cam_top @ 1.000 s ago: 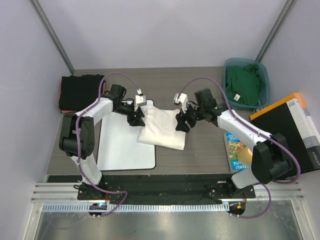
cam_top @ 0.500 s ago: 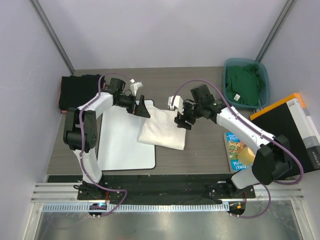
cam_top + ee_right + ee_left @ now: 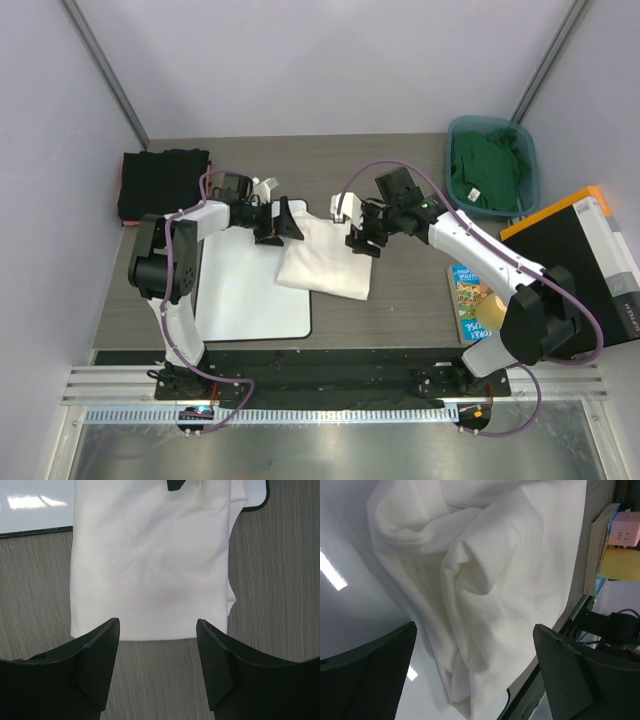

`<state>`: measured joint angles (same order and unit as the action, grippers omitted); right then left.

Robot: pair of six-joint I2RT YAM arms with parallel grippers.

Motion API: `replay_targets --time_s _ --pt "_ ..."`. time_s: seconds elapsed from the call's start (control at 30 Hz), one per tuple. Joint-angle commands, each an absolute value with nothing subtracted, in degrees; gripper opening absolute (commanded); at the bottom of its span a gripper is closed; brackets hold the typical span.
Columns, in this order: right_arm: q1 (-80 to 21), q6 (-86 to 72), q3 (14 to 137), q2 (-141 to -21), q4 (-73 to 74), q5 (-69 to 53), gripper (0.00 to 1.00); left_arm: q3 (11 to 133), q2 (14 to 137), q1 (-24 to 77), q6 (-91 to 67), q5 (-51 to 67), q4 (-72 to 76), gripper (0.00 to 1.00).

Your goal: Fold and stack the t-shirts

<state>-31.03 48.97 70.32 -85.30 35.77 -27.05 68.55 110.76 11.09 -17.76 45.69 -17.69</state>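
Top external view puts the folded white t-shirt point(image 3: 325, 258) near the table's centre, its 9 o'clock side lying over the black-rimmed white board point(image 3: 240, 295) and the rest on bare tabletop. The left gripper point(image 3: 285, 222) sits at the shirt's 10 o'clock corner with its jaws spread wide and nothing between them. The right gripper point(image 3: 362, 240) hovers at the 2 o'clock edge, jaws also apart and empty, so the shirt lies released. A stack of black t-shirts point(image 3: 160, 185) waits at 10 o'clock on the table, and a green t-shirt point(image 3: 485, 170) fills the teal bin point(image 3: 530, 185) at 2 o'clock.

Close up from the left wrist, the cloth looks bunched and loose, perhaps a sleeve or hem, though the view is too tight to be sure. The risk from here is a pinch that catches only the top layer. Lifting that would peel the fold open, and dragging across the board's rim could snag the lower layers and skew the bundle.
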Motion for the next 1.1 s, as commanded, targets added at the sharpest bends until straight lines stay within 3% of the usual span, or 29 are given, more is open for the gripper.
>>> replay_targets --time_s 0.0,0.23,0.6,0.73,0.93,1.07 --pt "-31.6 49.6 73.0 -85.3 35.3 -26.5 0.68 66.5 112.3 13.3 -22.0 44.2 -12.4 1.00" --pt "-31.6 53.3 64.0 -85.3 36.5 -23.0 0.66 66.0 113.8 15.3 -24.4 44.9 -9.7 1.00" --pt "-31.0 58.5 55.2 -83.6 36.7 -13.9 0.51 64.8 111.7 15.3 -23.4 45.1 -10.1 1.00" --pt "-31.0 59.3 52.9 -85.2 34.0 -12.6 0.21 64.8 111.6 15.3 -23.6 45.2 -10.0 1.00" --pt "-31.1 59.5 52.9 -89.0 30.6 -12.7 0.05 64.3 112.7 15.3 -24.1 45.2 -9.4 1.00" --pt "-31.1 59.9 54.8 -91.7 29.5 -12.4 0.05 63.0 114.0 15.5 -26.1 46.0 -5.9 1.00"
